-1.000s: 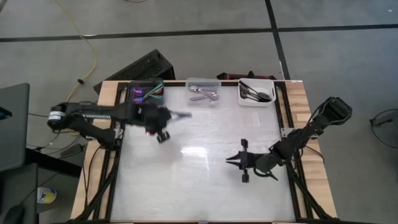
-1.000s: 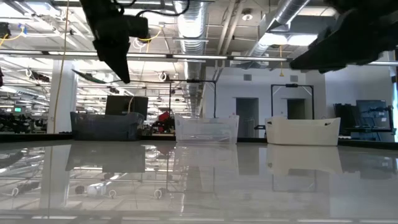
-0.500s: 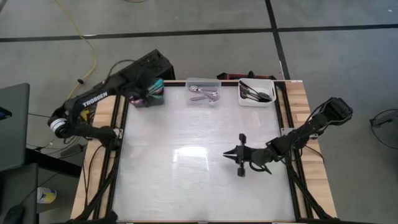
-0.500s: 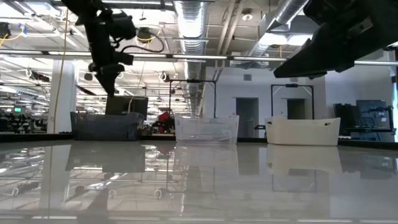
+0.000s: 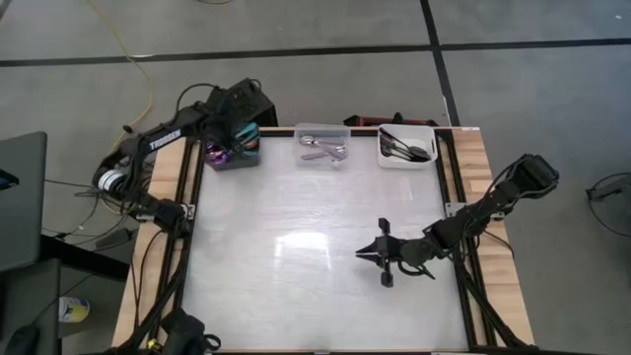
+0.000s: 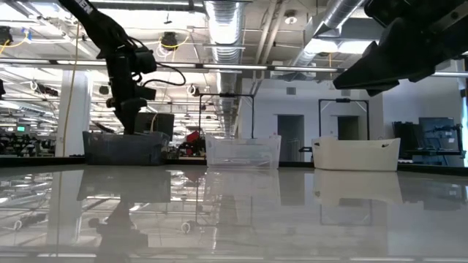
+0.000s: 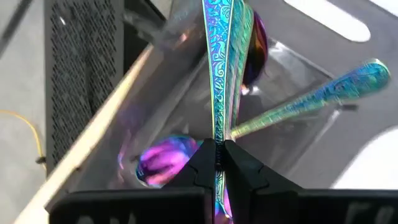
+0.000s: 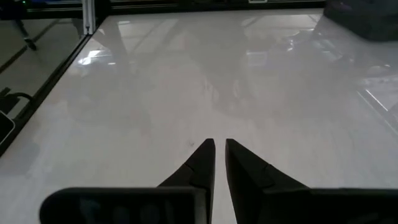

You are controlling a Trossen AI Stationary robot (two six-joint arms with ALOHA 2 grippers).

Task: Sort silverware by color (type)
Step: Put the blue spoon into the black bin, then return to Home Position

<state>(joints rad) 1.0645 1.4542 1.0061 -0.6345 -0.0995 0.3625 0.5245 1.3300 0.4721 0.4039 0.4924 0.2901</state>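
Iridescent spoon (image 7: 219, 74) clamped by its teal patterned handle between the left gripper's (image 7: 219, 163) fingers, hanging over the dark bin (image 5: 233, 150) at the counter's 11 o'clock corner. Wrist view: more iridescent spoons below it in that bin, one purple bowl (image 7: 166, 158) beside the fingers, one teal-gold handle (image 7: 323, 93) leaning out toward the bin's rim.

Silver spoons (image 5: 323, 149) lie in the clear bin (image 5: 322, 130) at 12 o'clock on the far edge. Dark spoons (image 5: 404, 149) lie in the white bin (image 5: 431, 137) at about 1 o'clock. The three bins stand in a row along the far edge, apart from each other. Low view: dark bin (image 6: 123, 148), clear bin (image 6: 243, 152), white bin (image 6: 356, 154) in that order.

Left arm reaches from the 9 o'clock side up to the dark bin; in the low view its gripper (image 6: 133, 120) points down into it.

Right gripper (image 5: 381, 253) hovers over the counter (image 5: 296, 276) at about 4 o'clock from centre, pointing toward 9 o'clock, holding nothing. Its fingers (image 8: 204, 158) are nearly together, a thin gap between the tips.
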